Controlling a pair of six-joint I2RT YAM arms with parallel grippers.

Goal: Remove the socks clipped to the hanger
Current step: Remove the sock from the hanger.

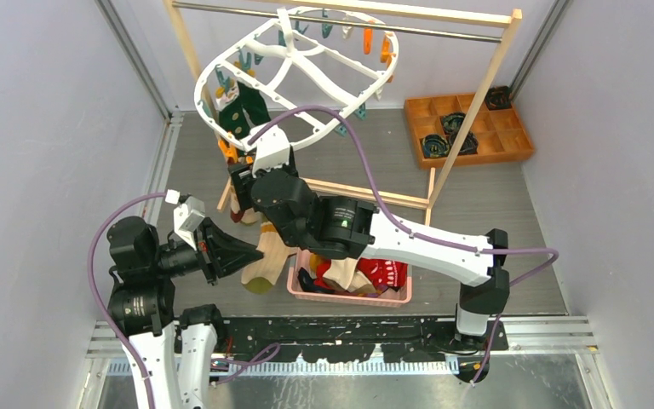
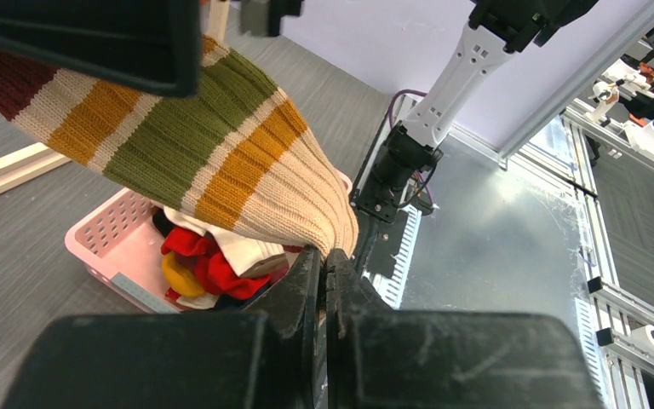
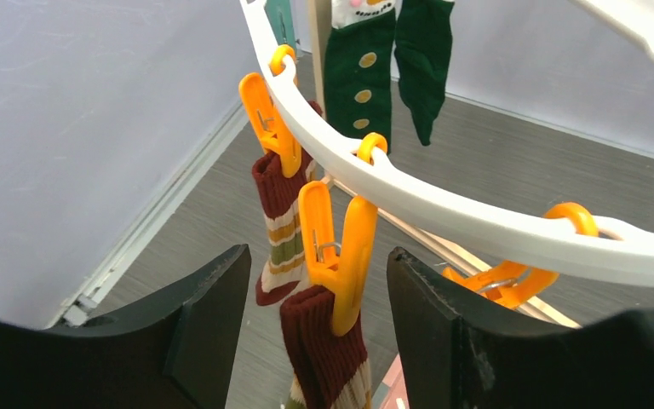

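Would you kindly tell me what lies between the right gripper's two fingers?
In the right wrist view, an orange clip pinching the striped sock hangs between the open fingers of the right gripper.

In the overhead view, small parts of the near rim of the hanger (image 1: pixel 294 53) and of the pink basket (image 1: pixel 349 297) are hidden by the right arm (image 1: pixel 409 234). The dark items in the wooden tray (image 1: pixel 477 159) cannot be identified. The striped sock (image 2: pixel 213 145) is cut off at the left wrist view's upper-left edge.

Hanger (image 1: pixel 298 77) hangs on rack (image 1: pixel 475 102) rail at back; basket (image 1: pixel 349 296) w/ socks (image 1: pixel 375 274) in front; tray (image 1: pixel 511 136) back rt.
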